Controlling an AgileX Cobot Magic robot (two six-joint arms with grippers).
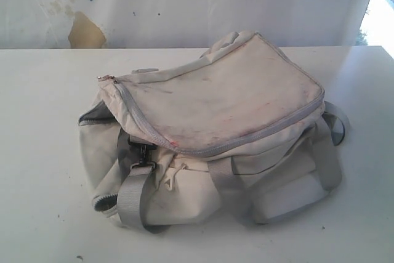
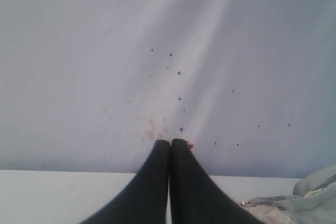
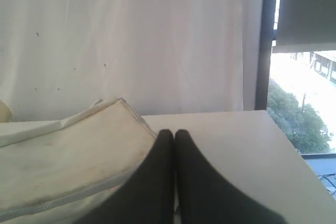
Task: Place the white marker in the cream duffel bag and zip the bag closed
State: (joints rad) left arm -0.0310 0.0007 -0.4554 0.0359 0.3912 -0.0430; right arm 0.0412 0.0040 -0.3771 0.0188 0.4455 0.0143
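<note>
As it slumps mid-table, cream duffel bag (image 1: 228, 103): soft fabric, reddish stains on the flat top, grey zipper (image 1: 138, 112) gaping at the left end.
Strap (image 1: 130, 198): grey webbing, black clip (image 1: 140, 146).
Left gripper (image 2: 169, 142): smooth black tapered fingers (image 2: 152, 182) pressed together, empty.
Right gripper (image 3: 170, 132): likewise closed, holding nothing, near the bag's edge.
Table (image 1: 43, 170): smooth white.

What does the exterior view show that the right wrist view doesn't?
Only the exterior view: the whole bag, with its grey straps, black clip and zip gaping at one end.
Only the right wrist view: the right pincer, shut and holding nothing, and a wider view of the window with trees outside.
Both: the bag's stained top, the white table and the pale backdrop. Neither shows a marker.
</note>
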